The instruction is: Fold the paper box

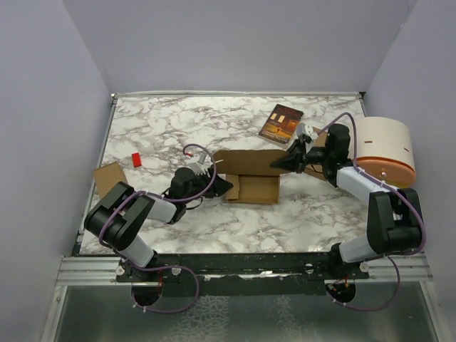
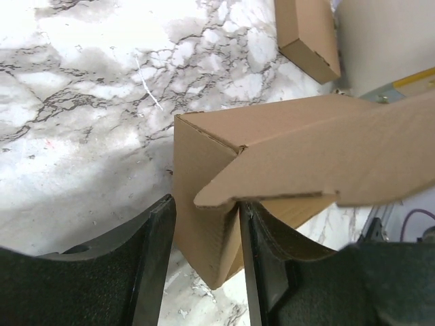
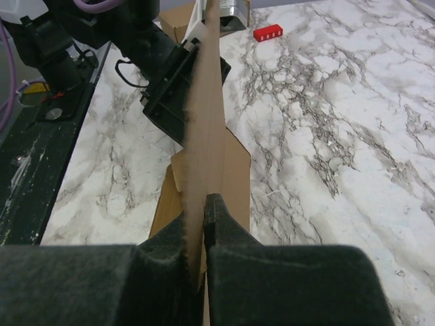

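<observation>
Currently I see the paper box [image 1: 249,177] mid-table on the marble top [image 1: 178,128], part-folded, btwn both arms. L gripper [image 2: 204,204] has the box's end corner filling its jaws, both fingers still part open around it, so it's not gripping it yet. R gripper [image 3: 199,216] is pinched closed on a raised flap, seen edge-on from its wrist cam. Booklet [image 1: 281,122] and white drum [image 1: 383,149] sit toward the far right; red block [image 1: 136,159] is over on the left.
</observation>
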`<state>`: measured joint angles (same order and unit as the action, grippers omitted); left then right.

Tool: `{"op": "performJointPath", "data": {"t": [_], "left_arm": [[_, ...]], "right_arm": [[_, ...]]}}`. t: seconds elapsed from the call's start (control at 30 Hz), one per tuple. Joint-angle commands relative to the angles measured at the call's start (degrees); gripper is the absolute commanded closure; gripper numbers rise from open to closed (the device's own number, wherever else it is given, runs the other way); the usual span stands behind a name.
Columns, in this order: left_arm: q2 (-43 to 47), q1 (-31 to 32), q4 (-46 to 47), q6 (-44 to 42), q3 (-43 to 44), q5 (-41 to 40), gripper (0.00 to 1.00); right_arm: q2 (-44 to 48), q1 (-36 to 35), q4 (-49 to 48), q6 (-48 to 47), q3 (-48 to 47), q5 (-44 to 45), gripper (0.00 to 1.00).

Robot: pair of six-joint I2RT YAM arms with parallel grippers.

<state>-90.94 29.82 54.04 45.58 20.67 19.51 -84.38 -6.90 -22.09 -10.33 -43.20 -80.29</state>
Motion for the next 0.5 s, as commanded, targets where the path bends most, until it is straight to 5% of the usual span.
{"op": "performJointPath", "data": {"t": [0.0,0.47], "left_arm": [[2.7,2.1,-9.2,-4.2,2.1,-9.8,0.55],[4.9,6.1,-21.6,-8.0,6.7,-19.6,0.63]], "right_arm": [[-0.4,-1.1,-6.0,7.2,0.1,0.1,0.99],[-1.2,-1.2,-8.5,17.9,0.2,5.2,0.99]]}}
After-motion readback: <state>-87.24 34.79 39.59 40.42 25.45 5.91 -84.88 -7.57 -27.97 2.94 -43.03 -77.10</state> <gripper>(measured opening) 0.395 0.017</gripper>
